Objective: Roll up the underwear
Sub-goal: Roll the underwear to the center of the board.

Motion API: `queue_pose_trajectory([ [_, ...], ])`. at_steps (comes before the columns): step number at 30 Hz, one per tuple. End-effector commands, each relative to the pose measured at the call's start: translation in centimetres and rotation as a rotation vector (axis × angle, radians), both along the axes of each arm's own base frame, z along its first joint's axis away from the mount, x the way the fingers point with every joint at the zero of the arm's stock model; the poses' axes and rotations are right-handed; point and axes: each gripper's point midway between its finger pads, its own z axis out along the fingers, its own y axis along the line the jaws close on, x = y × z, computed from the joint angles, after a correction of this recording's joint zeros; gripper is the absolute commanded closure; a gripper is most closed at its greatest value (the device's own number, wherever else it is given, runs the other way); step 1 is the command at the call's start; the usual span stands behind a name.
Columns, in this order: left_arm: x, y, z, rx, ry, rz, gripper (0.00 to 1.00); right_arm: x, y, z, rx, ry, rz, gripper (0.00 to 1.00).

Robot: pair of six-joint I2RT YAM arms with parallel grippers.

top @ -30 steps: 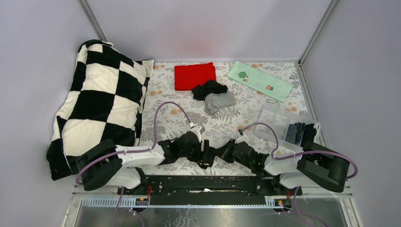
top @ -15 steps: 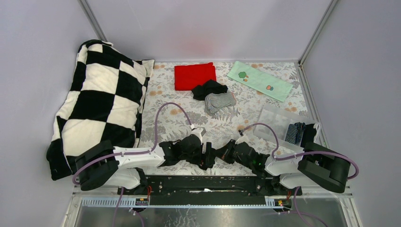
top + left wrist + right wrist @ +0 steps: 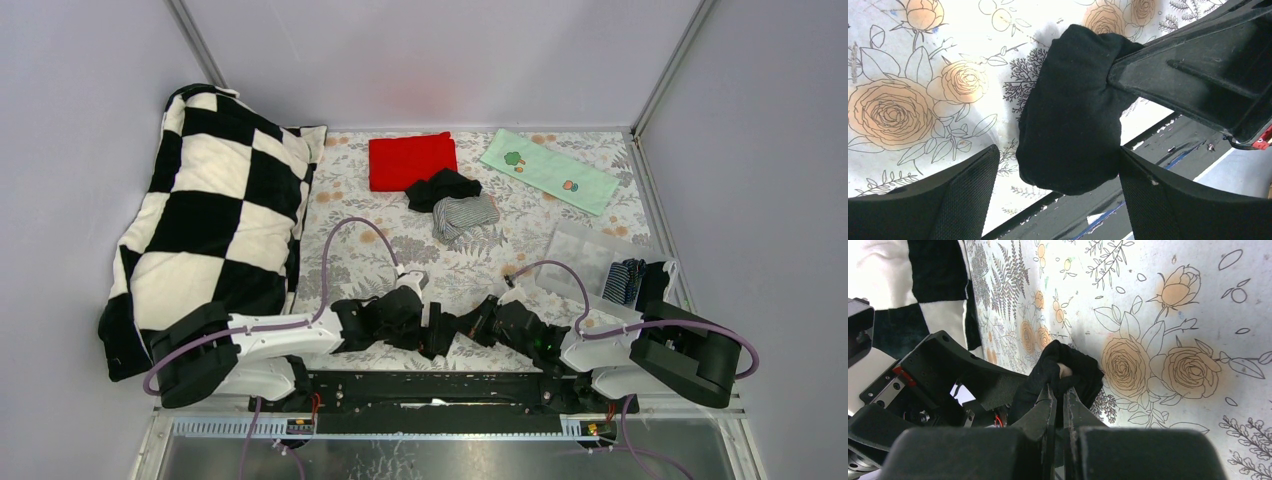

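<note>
Your right gripper [image 3: 1058, 390] pinches the black briefs [image 3: 1073, 110] at the near edge, left gripper [image 3: 1058, 160] open around them, gripping nothing; close it square so the roll doesn't unwind

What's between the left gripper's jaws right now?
Left wrist view: the rolled black brief sits between the open jaws of the left gripper, its end pinched by the right gripper.

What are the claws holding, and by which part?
The right gripper pinches the black underwear by a fold at one end. The left gripper is open, straddling the bundle without clamping it.
</note>
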Motion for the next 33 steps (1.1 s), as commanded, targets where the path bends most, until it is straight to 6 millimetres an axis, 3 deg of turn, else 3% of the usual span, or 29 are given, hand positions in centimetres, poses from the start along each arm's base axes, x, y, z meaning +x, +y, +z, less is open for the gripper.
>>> queue_pose_trajectory([
  [1,-1.5,2.4,-1.7,0.122,0.046,-0.017,0.09,-0.6,-2.4,-3.3,-0.150,0.033,-0.013,1.00],
  [9,-0.6,1.2,-1.7,0.129,0.026,-0.016,0.12,-0.7,-2.3,-3.3,-0.150,0.033,-0.011,1.00],
  [14,-0.3,0.3,-1.7,0.129,0.022,-0.038,0.19,-0.7,-2.4,-3.3,-0.152,0.033,-0.012,1.00],
  [26,-1.0,0.4,-1.8,0.119,0.029,-0.076,0.52,-0.5,-2.4,-3.3,-0.157,0.028,-0.014,1.00],
  [33,-1.2,-1.0,-1.1,0.041,0.023,-0.116,0.76,-0.4,-2.4,-3.2,-0.168,0.017,-0.009,0.98],
])
